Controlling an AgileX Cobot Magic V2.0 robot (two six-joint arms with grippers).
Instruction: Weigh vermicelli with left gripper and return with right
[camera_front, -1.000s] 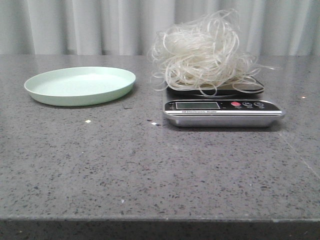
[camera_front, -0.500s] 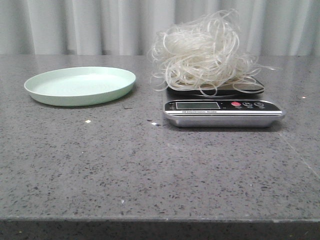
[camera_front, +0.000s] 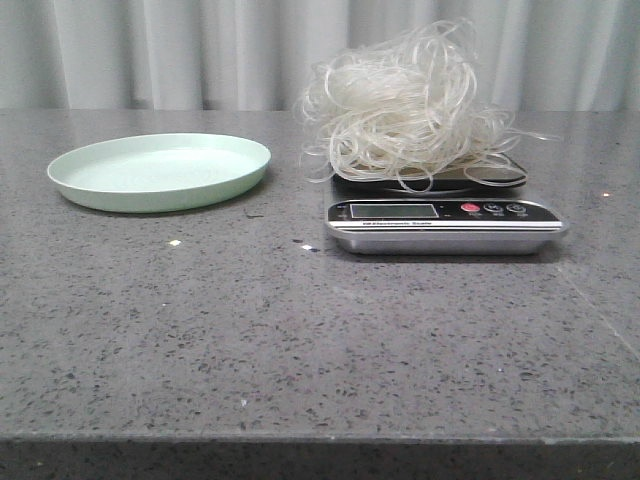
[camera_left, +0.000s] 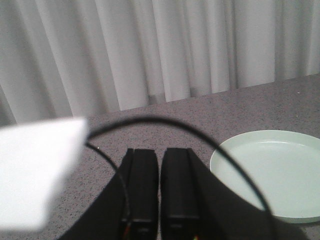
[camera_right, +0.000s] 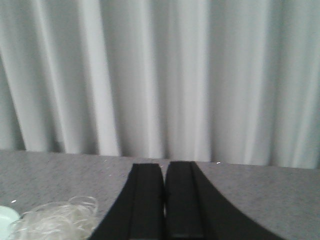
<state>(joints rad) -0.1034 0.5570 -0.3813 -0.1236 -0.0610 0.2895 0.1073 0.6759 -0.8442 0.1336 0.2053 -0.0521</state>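
The vermicelli (camera_front: 405, 105), a fluffy tangle of whitish glass noodles, lies piled on the kitchen scale (camera_front: 445, 220) at the right of centre in the front view. An edge of it shows in the right wrist view (camera_right: 50, 220). The pale green plate (camera_front: 160, 172) stands empty to the left and also shows in the left wrist view (camera_left: 272, 172). Neither gripper shows in the front view. My left gripper (camera_left: 160, 152) is shut and empty above the table beside the plate. My right gripper (camera_right: 164, 166) is shut and empty, with the vermicelli off to one side.
Grey speckled stone table (camera_front: 300, 340) with its front edge near the bottom of the front view. Pale curtains (camera_front: 200, 50) hang behind it. A black cable (camera_left: 150, 120) loops over the left fingers. A blurred white shape (camera_left: 35, 175) fills one side of the left wrist view.
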